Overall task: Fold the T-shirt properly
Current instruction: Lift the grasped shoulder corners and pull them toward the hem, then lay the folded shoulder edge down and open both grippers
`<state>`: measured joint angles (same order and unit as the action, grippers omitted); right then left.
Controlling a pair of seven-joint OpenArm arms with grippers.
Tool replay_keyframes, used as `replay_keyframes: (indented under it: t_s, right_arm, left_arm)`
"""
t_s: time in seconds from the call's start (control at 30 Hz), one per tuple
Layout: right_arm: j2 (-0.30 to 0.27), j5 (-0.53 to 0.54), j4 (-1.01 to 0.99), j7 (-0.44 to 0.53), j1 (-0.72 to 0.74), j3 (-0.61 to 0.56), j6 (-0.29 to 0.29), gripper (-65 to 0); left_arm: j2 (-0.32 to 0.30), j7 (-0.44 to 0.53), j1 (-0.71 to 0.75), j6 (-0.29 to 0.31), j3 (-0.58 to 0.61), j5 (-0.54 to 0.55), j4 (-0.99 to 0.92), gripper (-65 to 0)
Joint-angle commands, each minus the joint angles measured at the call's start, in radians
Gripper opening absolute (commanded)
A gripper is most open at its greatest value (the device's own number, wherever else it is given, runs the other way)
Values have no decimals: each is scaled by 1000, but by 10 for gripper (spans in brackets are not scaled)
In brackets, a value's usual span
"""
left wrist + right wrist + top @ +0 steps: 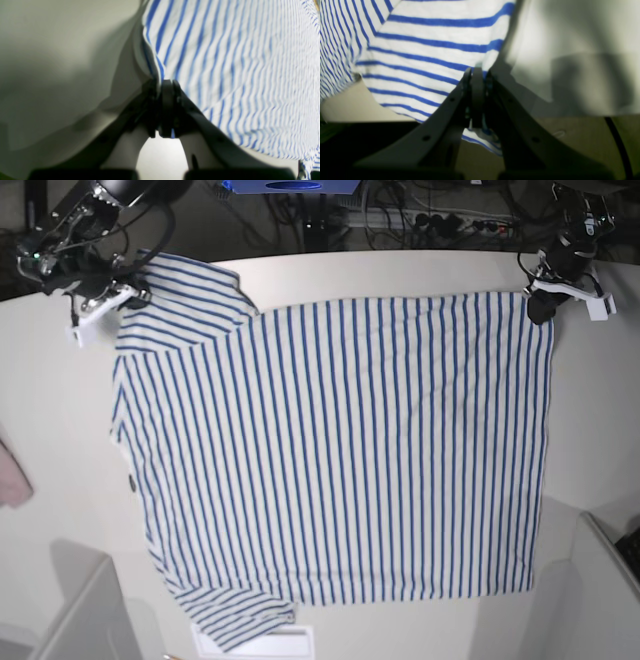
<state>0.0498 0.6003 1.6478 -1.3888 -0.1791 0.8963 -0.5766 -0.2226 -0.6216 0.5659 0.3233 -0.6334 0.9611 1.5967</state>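
The T-shirt (340,450), white with thin blue stripes, lies spread flat on the white table (400,272), sleeves toward the left and hem toward the right. A small dark tag (131,480) shows near its left edge. My left gripper (541,304) is shut on the shirt's far right corner; in the left wrist view the jaws (166,83) pinch the striped edge (237,75). My right gripper (118,298) is shut on the far left sleeve; in the right wrist view it (477,72) clamps the sleeve cloth (425,50).
A pink cloth (10,478) lies at the table's left edge. A white card (262,642) lies at the front by the near sleeve. Grey panels stand at the front left (85,620) and front right (600,580). Cables and gear (420,220) lie behind the table.
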Motion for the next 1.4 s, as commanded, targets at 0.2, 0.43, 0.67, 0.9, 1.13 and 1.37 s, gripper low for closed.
replay_keyframes:
  t_s: [0.2, 0.43, 0.67, 0.9, 1.13, 1.37]
  right_arm:
    - [-23, 192, 85, 4, -76, -4, 2, -650]
    - [-24, 274, 105, -8, -55, -1, 4, -650]
    - [-26, 274, 171, -8, -9, 1, 4, -650]
    - [-23, 274, 242, -8, 77, -4, 4, -650]
    - [-26, 266, 240, -8, 165, -9, 4, -650]
    - [-26, 274, 200, -8, 250, -10, 105, -650]
  left_arm:
    - [-1, 12, 67, 7, -6, -159, 124, -650]
    - [45, 6, 79, 7, -6, -216, 239, -650]
    - [41, 4, 36, 4, -7, -216, 311, -650]
    - [39, -80, -54, 3, -27, -216, 310, -650]
    - [42, -157, -165, -42, -84, -216, 310, -650]
    - [42, -182, -231, -43, -85, -218, 305, -650]
